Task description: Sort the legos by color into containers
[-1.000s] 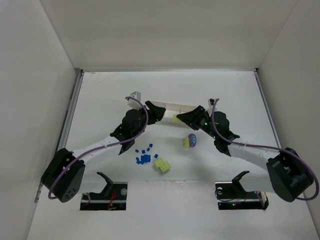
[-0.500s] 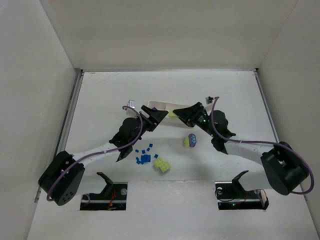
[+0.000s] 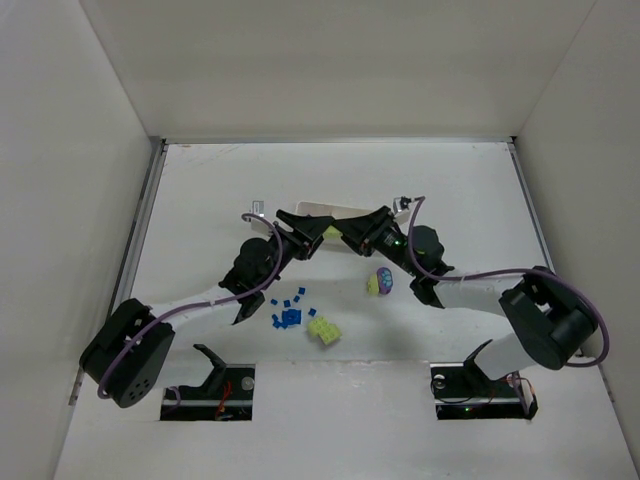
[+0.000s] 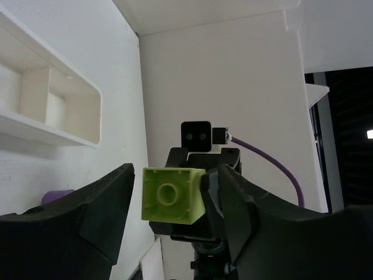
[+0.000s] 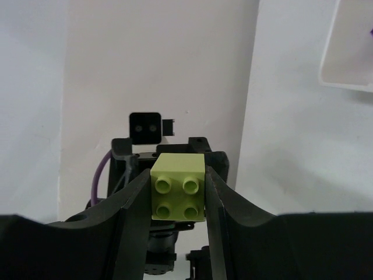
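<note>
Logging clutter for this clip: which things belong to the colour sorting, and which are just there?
Job: held yellow-green brick, blue bricks, loose yellow-green block, purple-and-green piece, tray.
Just there: black base brackets, enclosure walls.

White matte table top (image 3: 200, 190), softly and evenly lit. Enclosed by plain white panels: back wall (image 3: 340, 70), left wall (image 3: 60, 200), right wall (image 3: 600, 180). Grey metal strip (image 3: 143, 220) along the table's left edge. Dark rectangular left cut-out (image 3: 208, 388) and right cut-out (image 3: 480, 392) at the near edge. Dark gap (image 4: 349, 146) beyond the panels, left wrist view.
</note>
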Controlling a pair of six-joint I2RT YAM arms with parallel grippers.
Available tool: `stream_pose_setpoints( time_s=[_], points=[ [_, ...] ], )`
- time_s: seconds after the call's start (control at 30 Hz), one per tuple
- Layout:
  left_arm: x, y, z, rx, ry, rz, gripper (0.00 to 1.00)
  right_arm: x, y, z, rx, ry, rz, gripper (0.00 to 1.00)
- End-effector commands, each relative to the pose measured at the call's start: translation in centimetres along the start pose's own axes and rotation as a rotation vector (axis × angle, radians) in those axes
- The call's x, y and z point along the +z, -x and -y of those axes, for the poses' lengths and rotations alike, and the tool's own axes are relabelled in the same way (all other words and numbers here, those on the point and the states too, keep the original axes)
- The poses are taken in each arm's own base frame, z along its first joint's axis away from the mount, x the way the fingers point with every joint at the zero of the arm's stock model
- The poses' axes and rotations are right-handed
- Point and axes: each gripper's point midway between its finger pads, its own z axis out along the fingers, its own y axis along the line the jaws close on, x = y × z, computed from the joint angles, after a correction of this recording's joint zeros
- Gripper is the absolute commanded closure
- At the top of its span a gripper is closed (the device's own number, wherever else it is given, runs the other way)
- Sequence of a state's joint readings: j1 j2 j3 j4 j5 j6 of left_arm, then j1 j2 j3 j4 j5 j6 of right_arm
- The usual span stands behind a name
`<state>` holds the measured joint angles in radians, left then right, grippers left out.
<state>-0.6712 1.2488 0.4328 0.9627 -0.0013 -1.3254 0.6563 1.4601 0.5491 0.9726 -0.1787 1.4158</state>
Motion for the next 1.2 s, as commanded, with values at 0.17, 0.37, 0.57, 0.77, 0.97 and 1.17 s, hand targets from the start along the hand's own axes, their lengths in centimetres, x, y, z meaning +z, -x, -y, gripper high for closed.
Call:
stream_pose_setpoints(
  time_s=[0.17, 0.37, 0.57, 0.77, 0.97, 1.17],
  points=[
    [-1.0, 1.2, 1.9, -0.031, -0.083, 0.056, 0.48, 0.8, 0.7, -4.9, 0.083, 0.196, 0.043, 0.78],
    [-1.2, 1.3, 2.4, -0.028, -0.095, 0.074, 0.52, 0.8, 0.9, -4.2, 0.104, 0.187, 0.073, 0.78],
    [-1.3, 1.7, 2.4, -0.026, -0.096, 0.103, 0.57, 0.5, 1.1, -4.3, 0.106, 0.193, 0.087, 0.78],
    [-1.1, 1.1, 3.1, -0.018, -0.113, 0.088, 0.67, 0.6, 1.1, -3.9, 0.112, 0.182, 0.084, 0.78],
    [-1.3, 1.8, 3.0, 0.006, -0.118, 0.115, 0.87, 0.4, 0.9, -3.1, 0.113, 0.166, 0.080, 0.78],
    [-2.3, 4.3, 1.5, 0.054, -0.081, 0.187, 0.92, -1.0, 1.9, -2.0, 0.090, 0.138, 0.112, 0.77]
  ],
)
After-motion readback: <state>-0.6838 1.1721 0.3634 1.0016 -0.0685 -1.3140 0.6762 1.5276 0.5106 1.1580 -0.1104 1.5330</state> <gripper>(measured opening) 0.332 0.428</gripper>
